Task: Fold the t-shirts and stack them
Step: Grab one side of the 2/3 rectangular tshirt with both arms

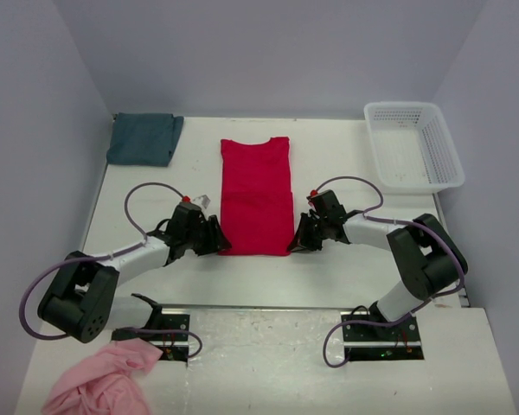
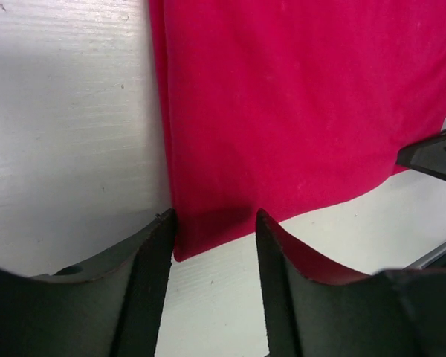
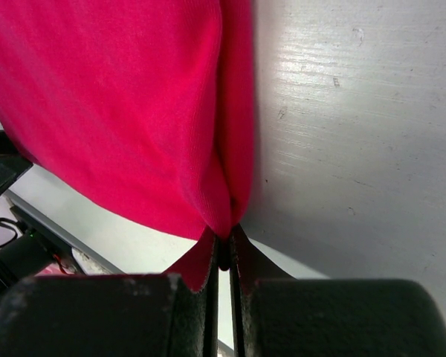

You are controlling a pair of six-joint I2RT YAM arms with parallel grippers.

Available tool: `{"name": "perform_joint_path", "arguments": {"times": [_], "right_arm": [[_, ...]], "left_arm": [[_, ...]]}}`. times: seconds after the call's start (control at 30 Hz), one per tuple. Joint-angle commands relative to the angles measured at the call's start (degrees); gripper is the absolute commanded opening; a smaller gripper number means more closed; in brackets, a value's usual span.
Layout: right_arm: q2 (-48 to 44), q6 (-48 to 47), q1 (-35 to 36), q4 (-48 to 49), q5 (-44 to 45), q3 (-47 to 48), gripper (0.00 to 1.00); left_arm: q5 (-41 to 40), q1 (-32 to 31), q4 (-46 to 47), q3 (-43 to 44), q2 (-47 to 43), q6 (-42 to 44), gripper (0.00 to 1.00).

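Observation:
The red t-shirt [image 1: 256, 194] lies folded into a long strip in the middle of the table, collar end far from me. My left gripper [image 1: 218, 238] is open at its near left corner, and that corner [image 2: 201, 230] sits between the jaws. My right gripper [image 1: 296, 243] is shut on the near right corner of the red t-shirt [image 3: 224, 216], with the cloth pinched and lifted a little. The teal t-shirt [image 1: 144, 138] lies folded at the far left corner of the table.
A white plastic basket [image 1: 413, 145] stands at the far right. A pink cloth [image 1: 104, 380] hangs off the near left edge by the left arm's base. Grey walls close in the table on three sides.

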Motion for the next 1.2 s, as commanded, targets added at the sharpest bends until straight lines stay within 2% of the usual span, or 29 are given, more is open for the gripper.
{"name": "perform_joint_path", "arguments": {"times": [0.0,0.1,0.13,0.23,0.5,0.63,0.77,1.03,1.17], "right_arm": [[0.2,-2.4,-0.1,-2.6,7.4,-1.4,0.00],[0.6,-2.5,-0.1,-2.6,7.6,-1.2,0.00],[0.8,-2.4,-0.2,-2.5,7.5,-1.0,0.00],[1.8,-2.4,-0.2,-2.3,7.2,-0.8,0.00],[0.1,-3.6,1.0,-4.5,9.7,0.4,0.00],[-3.4,-4.3,5.6,-8.5,13.4,2.3,0.00],[-9.7,-3.3,9.9,-13.3,18.2,2.4,0.00],[-24.3,1.0,17.1,-20.1,23.4,-1.9,0.00],[-31.2,2.6,19.0,-24.0,24.3,-4.1,0.00]], "left_arm": [[-0.4,0.3,-1.4,-1.2,2.1,0.0,0.47],[-0.4,0.3,-2.4,-1.1,1.8,0.2,0.34],[-0.5,0.3,-2.5,-0.9,1.6,0.2,0.20],[-1.0,0.3,-3.8,-0.4,1.0,0.3,0.00],[-1.2,0.3,-6.0,-0.5,-2.9,0.7,0.00],[0.4,0.3,-8.1,-1.6,-7.7,1.1,0.00],[1.0,-0.7,-12.9,-2.3,-16.1,-0.1,0.00],[-3.7,-8.1,-24.7,-1.8,-31.8,-6.0,0.00],[-4.5,-11.6,-27.2,-3.1,-38.5,-9.5,0.00]]}}
